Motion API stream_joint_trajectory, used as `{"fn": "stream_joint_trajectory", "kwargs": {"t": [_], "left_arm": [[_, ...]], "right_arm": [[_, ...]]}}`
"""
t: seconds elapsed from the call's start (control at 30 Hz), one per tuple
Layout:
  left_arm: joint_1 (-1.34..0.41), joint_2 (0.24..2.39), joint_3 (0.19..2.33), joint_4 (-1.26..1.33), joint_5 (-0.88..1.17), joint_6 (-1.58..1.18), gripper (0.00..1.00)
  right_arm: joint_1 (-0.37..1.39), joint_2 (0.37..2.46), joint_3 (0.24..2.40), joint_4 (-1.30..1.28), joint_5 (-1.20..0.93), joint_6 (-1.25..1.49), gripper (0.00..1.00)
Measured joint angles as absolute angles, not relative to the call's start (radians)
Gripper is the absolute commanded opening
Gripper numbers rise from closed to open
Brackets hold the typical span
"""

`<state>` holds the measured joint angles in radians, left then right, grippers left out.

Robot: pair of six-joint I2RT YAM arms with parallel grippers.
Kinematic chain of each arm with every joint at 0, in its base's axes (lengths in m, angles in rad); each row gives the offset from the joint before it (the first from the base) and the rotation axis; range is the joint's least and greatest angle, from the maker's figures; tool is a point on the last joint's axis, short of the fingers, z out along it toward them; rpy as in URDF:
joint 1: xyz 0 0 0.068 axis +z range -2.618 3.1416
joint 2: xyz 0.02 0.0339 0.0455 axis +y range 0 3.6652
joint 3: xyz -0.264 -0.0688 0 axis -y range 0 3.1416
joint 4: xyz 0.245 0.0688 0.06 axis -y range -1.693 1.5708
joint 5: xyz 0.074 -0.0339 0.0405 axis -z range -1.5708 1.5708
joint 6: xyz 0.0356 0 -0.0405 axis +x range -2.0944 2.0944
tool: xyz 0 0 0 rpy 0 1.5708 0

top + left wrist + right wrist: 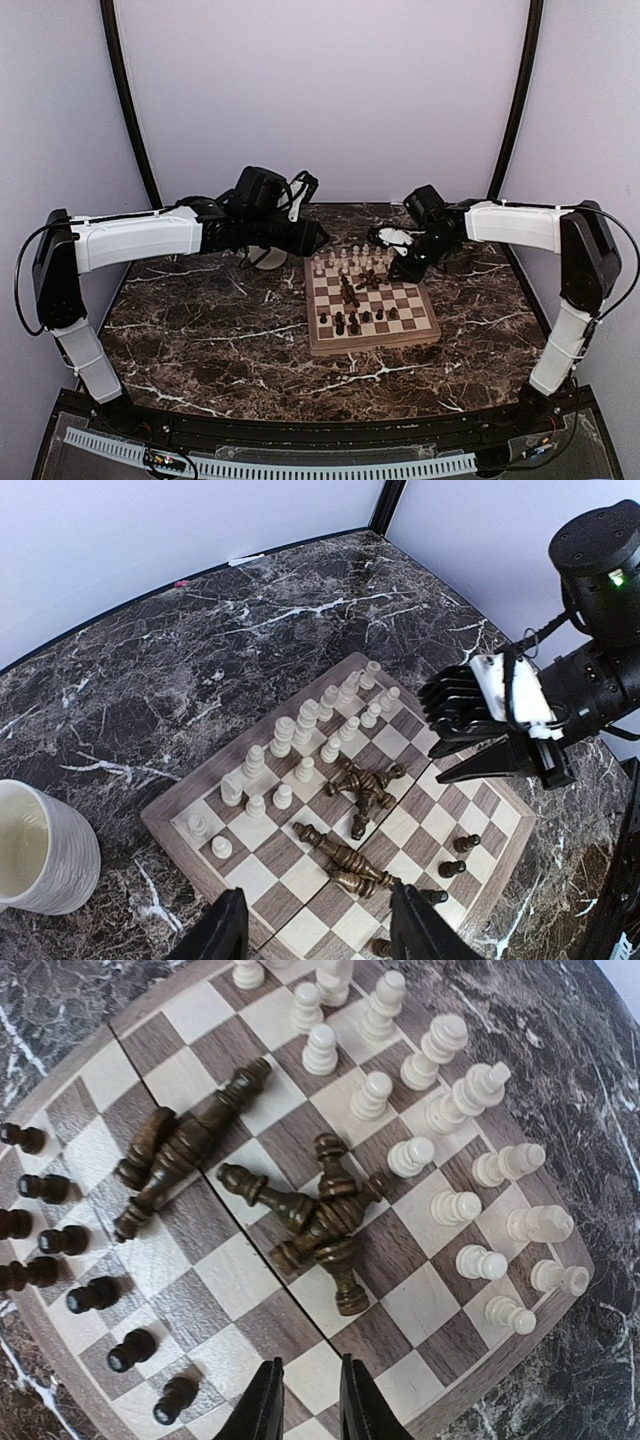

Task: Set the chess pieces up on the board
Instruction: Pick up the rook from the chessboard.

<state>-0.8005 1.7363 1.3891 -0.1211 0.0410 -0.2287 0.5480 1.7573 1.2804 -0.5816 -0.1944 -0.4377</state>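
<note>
On the dark, white-veined marble tabletop (200,330), the small square wooden chessboard with chequered squares and a thick rim (372,343) lies between the two arms, nearer the right one. The left gripper (320,930) hangs beside the board's left edge, fingers spread wide and empty. The ribbed cream mug (40,850) stands off the board on that side. The right gripper (308,1405) hovers over the board's right portion, its fingers narrowly parted with nothing between them. The cream-white chess pieces (435,1050) stand upright in two rows along the far edge. The dark pawns (95,1295) stand along the opposite side. The larger dark pieces lie toppled mid-board in two heaps: a crossed heap (320,1215) nearest the right gripper and a parallel bundle (185,1145) beyond it. The step in hand appears to be lifting one fallen dark piece. Select a piece at the outside of the crossed heap, not one pinned beneath others. Align the fingers across its stem, descend vertically, and close only once both pads flank it. Keep clear of the cream rows just beside the heap, as these tip easily. Lift straight up before rotating the piece upright.
</note>
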Motion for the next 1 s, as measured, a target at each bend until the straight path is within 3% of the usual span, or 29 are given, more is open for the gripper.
{"fn": "stream_joint_trajectory", "kwargs": {"t": [0.6, 1.0], "left_arm": [[-0.801, 1.736, 1.389, -0.121, 0.041, -0.229, 0.51], [-0.801, 1.736, 1.39, -0.121, 0.041, -0.229, 0.51]], "right_arm": [[0.542, 1.908, 1.33, -0.537, -0.159, -0.489, 0.25], [0.542, 1.922, 1.329, -0.53, -0.183, -0.515, 0.03]]}}
